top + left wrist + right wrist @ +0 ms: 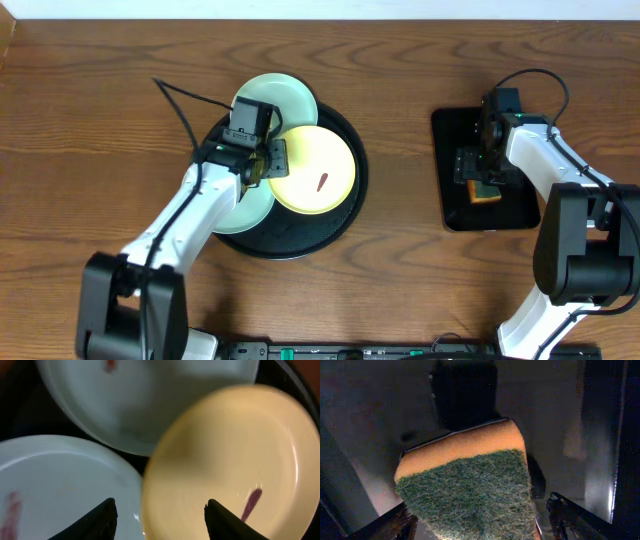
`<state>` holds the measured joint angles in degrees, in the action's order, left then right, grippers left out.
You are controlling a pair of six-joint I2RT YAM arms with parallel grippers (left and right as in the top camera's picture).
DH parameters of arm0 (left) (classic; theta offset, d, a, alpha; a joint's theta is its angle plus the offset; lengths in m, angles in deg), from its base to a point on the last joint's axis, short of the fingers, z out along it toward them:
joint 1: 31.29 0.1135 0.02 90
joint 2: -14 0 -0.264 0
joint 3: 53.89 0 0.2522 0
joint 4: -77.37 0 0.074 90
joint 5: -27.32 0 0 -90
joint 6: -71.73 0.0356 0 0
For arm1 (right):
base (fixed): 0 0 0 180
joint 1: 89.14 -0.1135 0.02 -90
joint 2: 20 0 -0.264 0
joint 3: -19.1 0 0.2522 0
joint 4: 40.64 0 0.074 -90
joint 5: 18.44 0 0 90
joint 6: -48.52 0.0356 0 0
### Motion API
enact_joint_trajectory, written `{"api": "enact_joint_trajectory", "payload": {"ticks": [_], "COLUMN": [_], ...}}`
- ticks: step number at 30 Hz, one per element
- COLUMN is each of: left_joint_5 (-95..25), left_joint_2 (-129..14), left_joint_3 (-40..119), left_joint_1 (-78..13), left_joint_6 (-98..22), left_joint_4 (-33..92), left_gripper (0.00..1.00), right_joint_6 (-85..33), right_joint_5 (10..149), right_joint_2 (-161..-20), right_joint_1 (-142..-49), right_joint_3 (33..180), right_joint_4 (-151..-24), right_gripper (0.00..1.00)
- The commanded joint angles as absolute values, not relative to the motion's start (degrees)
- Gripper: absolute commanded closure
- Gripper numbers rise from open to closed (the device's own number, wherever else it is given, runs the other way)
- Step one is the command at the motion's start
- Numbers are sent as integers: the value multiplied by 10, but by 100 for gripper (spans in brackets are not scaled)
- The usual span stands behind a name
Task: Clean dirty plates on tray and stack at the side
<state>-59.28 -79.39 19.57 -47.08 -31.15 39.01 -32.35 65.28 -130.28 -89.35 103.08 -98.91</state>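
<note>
My left gripper [160,505] hung spread over the rim of the pale yellow round plate [225,460]. My right gripper [479,512] sat wide open around the orange-and-green scouring sponge [465,475].

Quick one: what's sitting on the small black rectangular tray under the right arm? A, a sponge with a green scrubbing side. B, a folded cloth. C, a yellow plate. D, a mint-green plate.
A: the right wrist view shows an orange sponge with a green scouring face, and the overhead view places it on the small black rectangular tray.
</note>
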Motion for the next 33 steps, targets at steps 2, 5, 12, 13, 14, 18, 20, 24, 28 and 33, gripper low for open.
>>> {"api": "enact_joint_trajectory", "payload": {"ticks": [2,5,12,13,14,18,20,24,28,33], "left_joint_5": [-527,-529,-540,-532,-515,-452,-451,-451,-453,-453], "left_joint_2": [-845,-856,-857,-858,-860,-872,-880,-889,-889,-889], "left_joint_3": [196,196,196,196,196,194,194,193,193,193], "left_joint_1": [-470,-470,-470,-470,-470,-472,-473,-473,-472,-472], "left_joint_6": [-238,-227,-232,-232,-232,-232,-232,-232,-232,-232], "left_joint_4": [395,396,421,421,421,416,411,399,404,403], "left_gripper": [45,48,55,56,57,57,58,58,66,73], "right_joint_6": [-328,-328,-328,-328,-328,-328,-328,-328,-328,-328], "right_joint_5": [643,643,643,643,643,643,643,643,643,643], "right_joint_2": [-1317,-1317,-1317,-1317,-1317,-1317,-1317,-1317,-1317,-1317], "right_joint_1": [-892,-892,-892,-892,-892,-892,-892,-892,-892,-892], "right_joint_3": [1026,1026,1026,1026,1026,1026,1026,1026,1026,1026], "right_joint_4": [-989,-989,-990,-990,-990,-990,-990,-990,-990,-990], "right_gripper": [19,20,20,20,20,20,20,20,20,20]}}
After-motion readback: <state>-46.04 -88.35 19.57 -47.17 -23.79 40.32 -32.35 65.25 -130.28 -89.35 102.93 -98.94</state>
